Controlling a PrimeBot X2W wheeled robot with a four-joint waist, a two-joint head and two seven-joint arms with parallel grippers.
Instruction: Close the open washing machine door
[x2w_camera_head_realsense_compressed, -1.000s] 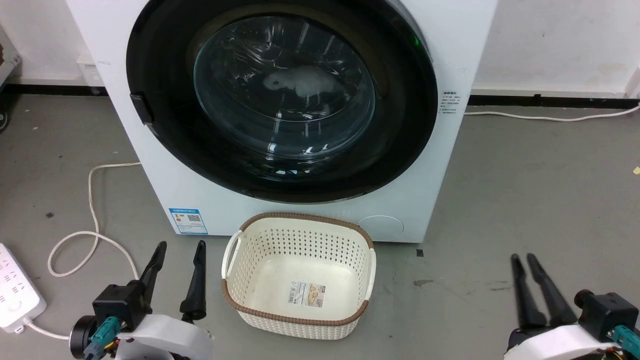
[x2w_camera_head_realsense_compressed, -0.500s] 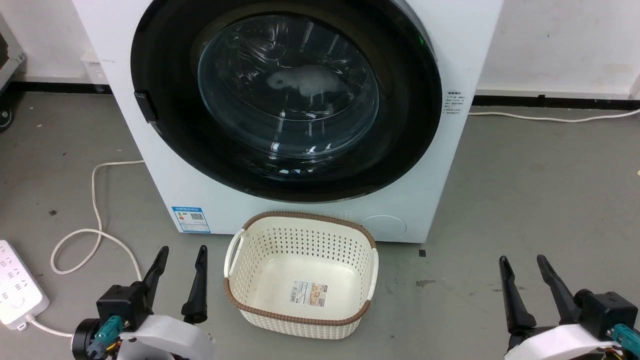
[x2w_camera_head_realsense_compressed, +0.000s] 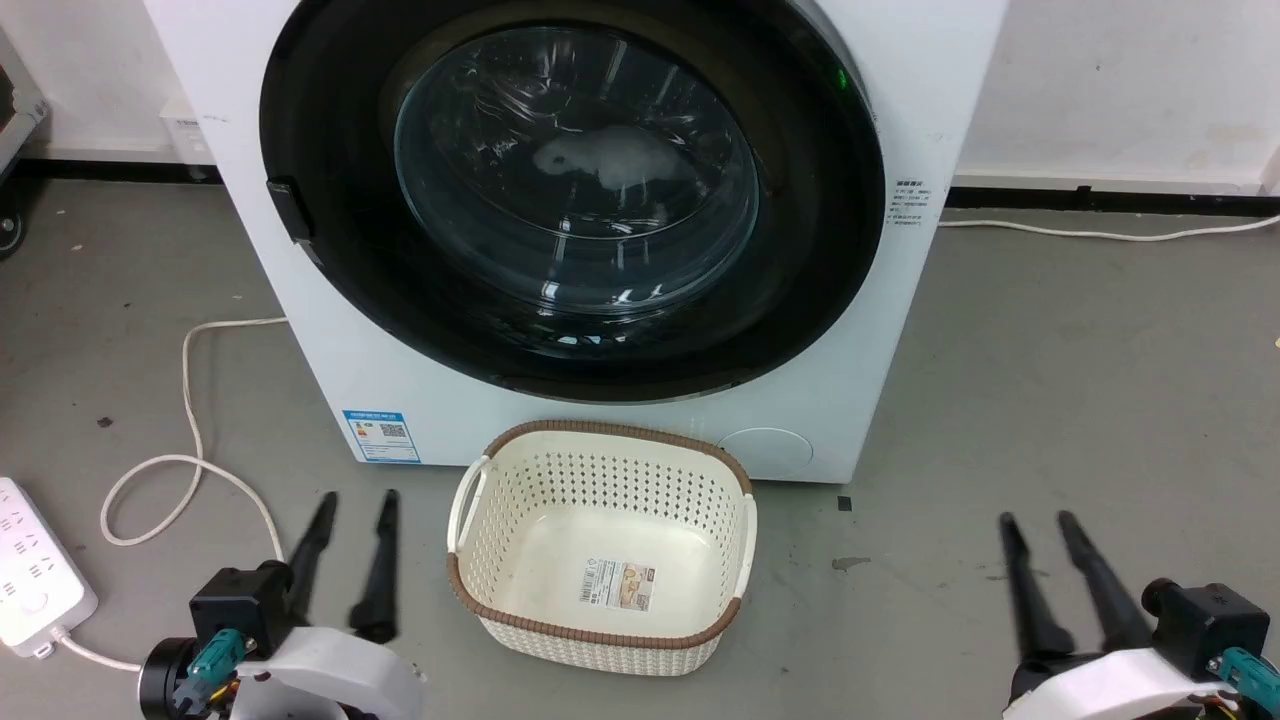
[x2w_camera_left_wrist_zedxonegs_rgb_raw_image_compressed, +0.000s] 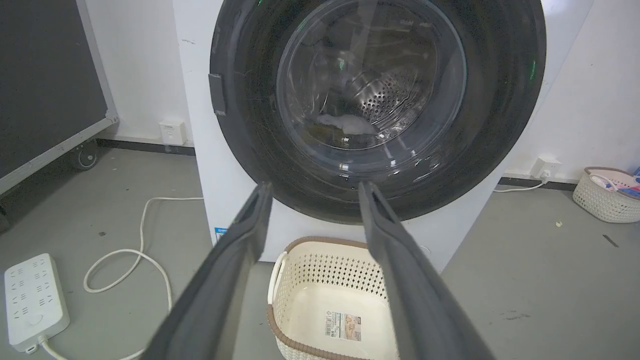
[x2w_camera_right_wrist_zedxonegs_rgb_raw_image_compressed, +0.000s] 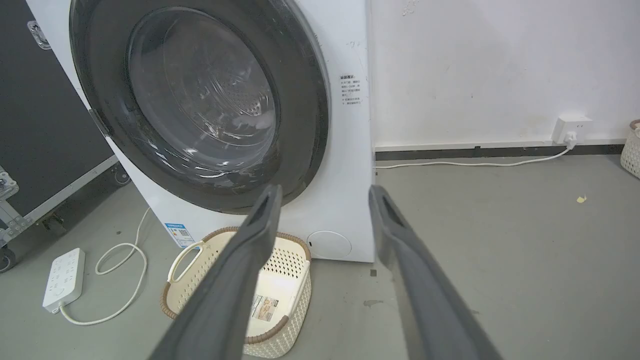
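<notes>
the washing machine door sits shut, flush in the washing machine front. a cream laundry basket stands just before the machine. the left gripper hovers before its left corner and the right gripper before its right, both with fingers spread and empty.

Lower left, the left gripper draws its fingers closer together, blurred. Lower right, the right gripper narrows its gap after widening.

Black washing machine door looks shut; basket in front.
</notes>
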